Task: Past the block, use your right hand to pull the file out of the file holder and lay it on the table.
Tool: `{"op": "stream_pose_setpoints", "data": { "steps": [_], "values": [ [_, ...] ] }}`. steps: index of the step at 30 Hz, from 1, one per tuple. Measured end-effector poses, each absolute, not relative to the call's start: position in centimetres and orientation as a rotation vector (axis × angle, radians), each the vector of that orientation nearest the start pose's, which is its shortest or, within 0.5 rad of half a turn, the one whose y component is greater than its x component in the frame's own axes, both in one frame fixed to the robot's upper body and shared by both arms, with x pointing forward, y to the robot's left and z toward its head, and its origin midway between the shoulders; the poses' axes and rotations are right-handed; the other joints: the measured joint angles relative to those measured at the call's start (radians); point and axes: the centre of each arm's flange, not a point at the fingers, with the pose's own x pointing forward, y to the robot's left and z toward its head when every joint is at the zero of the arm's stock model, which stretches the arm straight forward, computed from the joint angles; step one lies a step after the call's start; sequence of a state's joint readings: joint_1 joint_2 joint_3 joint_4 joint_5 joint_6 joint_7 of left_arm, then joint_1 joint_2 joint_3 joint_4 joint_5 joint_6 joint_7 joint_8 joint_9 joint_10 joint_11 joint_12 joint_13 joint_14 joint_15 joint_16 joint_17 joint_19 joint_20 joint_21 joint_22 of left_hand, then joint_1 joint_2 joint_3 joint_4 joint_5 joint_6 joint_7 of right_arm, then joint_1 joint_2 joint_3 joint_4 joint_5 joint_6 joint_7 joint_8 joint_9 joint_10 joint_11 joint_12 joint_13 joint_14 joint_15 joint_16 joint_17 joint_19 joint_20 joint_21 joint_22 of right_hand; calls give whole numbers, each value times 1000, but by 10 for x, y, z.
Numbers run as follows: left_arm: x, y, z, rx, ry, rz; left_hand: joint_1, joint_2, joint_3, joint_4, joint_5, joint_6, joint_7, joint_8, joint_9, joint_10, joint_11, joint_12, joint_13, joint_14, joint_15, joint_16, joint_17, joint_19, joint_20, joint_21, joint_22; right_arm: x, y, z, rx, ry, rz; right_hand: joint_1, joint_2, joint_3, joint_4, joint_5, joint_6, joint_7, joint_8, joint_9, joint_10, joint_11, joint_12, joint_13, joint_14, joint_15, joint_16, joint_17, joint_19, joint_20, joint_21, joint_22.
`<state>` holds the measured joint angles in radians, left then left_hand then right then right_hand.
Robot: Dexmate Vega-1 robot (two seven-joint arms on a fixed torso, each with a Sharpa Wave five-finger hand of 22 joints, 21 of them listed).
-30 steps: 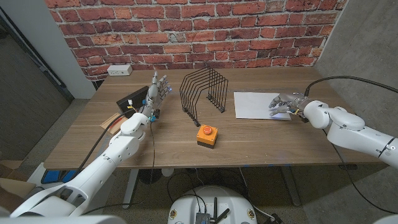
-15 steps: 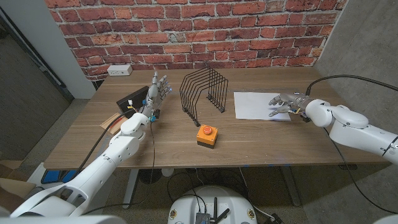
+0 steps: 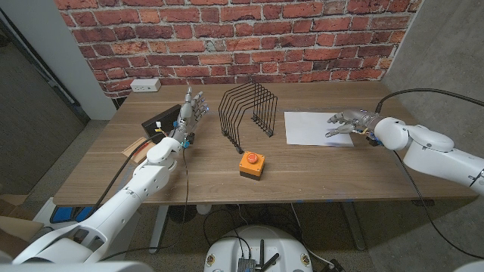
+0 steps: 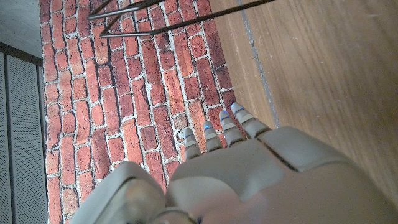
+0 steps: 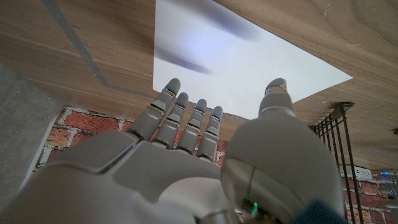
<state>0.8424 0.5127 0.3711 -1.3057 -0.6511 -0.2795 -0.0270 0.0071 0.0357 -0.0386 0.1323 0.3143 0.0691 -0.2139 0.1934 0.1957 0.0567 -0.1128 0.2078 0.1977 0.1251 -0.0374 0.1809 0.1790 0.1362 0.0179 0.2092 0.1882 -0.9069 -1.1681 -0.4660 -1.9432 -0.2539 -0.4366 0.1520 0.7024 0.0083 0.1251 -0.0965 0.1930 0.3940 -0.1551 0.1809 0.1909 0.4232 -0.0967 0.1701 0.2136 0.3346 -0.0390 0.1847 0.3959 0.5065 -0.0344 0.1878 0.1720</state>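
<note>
File down, right hand free above it

The file lies flat on the table, right of the empty file holder. My right hand hovers over its edge, fingers spread, gripping nothing. A low fingertip could drag the sheet. My right wrist view shows finger shadows on it.
</note>
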Motion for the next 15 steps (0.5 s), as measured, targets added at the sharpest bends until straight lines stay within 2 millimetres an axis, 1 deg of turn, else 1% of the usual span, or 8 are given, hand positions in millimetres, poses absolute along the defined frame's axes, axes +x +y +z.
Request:
{"op": "stream_pose_setpoints", "data": {
  "steps": [2, 3, 5, 7, 9, 11, 12, 15],
  "values": [
    [653, 290, -29, -41, -584, -207, 0, 0, 0, 0, 0, 0, 0, 0, 0, 0, 0, 0, 0, 0, 0, 0, 0, 0, 0, 0, 0, 566, -353, 16, -1435, -213, -29, 0, 0, 0, 0, 0, -8, 0, -1, 0, -12, 2, 0, 0, -9, -4, 0, -3, -2, -1, 0, 0],
    [653, 290, -29, -40, -584, -207, 0, 0, 0, 0, 0, 0, 0, 0, 0, 0, 0, 0, 0, 0, 0, 0, 0, 0, 0, 0, 0, 566, -353, 18, -1423, -214, -32, 0, 0, 0, 0, 0, -19, 0, -4, -2, -20, 3, 0, -2, -19, -4, 0, -6, -5, 2, 0, 0],
    [653, 290, -29, -40, -584, -207, 0, 0, 0, 0, 0, 0, 0, 0, 0, 0, 0, 0, 0, 0, 0, 0, 0, 0, 0, 0, 0, 565, -352, 19, -1404, -216, -33, 0, 0, 0, 0, 0, -38, 2, -4, -5, -36, 5, 0, -5, -28, -3, -4, -11, -11, 1, 0, 0],
    [653, 290, -29, -41, -584, -207, 0, 0, 0, 0, 0, 0, 0, 0, 0, 0, 0, 0, 0, 0, 0, 0, 0, 0, 0, 0, 0, 565, -351, 21, -1388, -219, -34, -5, 5, 0, 0, 0, -48, 5, -4, -5, -47, 9, 0, -5, -38, -2, -4, -15, -21, 4, -4, -3],
    [653, 290, -29, -40, -584, -207, -2, 2, 0, 0, 0, 0, 0, 0, 0, 0, 0, 0, 0, 0, 0, 0, 0, 0, 0, 0, 0, 565, -351, 23, -1366, -221, -35, -5, 5, 0, 0, 0, -57, 6, -4, -5, -58, 13, 0, -5, -53, -2, -4, -20, -30, 2, -8, -5],
    [653, 290, -29, -40, -584, -207, -5, 5, 0, 0, 0, 0, 0, 0, 0, 0, 0, 0, 0, 0, 0, 0, 0, 0, 0, 0, 0, 566, -350, 25, -1348, -225, -35, -6, 5, 0, 0, 0, -65, 8, -4, -5, -68, 15, 0, -8, -60, -2, -4, -22, -32, 4, -8, -5],
    [653, 290, -29, -40, -584, -207, -5, 5, 0, 0, 0, 0, 0, 0, 0, 0, 0, 0, 0, 0, 0, 0, 0, 0, 0, 0, 0, 566, -350, 25, -1341, -225, -35, -18, 10, 0, 0, 0, -68, 11, -4, -5, -70, 15, 0, -9, -65, -1, -4, -24, -34, 1, -8, -5],
    [653, 290, -29, -40, -584, -207, -5, 5, 0, 0, 0, 0, 0, 0, 0, 0, 0, 0, -1, 0, 0, 0, 0, 0, 0, 0, 0, 567, -347, 29, -1300, -238, -34, -31, 12, -4, 4, 0, -78, 9, -4, -5, -83, 13, 0, -9, -71, -3, -4, -25, -42, 4, -8, -5]
  ]
}}
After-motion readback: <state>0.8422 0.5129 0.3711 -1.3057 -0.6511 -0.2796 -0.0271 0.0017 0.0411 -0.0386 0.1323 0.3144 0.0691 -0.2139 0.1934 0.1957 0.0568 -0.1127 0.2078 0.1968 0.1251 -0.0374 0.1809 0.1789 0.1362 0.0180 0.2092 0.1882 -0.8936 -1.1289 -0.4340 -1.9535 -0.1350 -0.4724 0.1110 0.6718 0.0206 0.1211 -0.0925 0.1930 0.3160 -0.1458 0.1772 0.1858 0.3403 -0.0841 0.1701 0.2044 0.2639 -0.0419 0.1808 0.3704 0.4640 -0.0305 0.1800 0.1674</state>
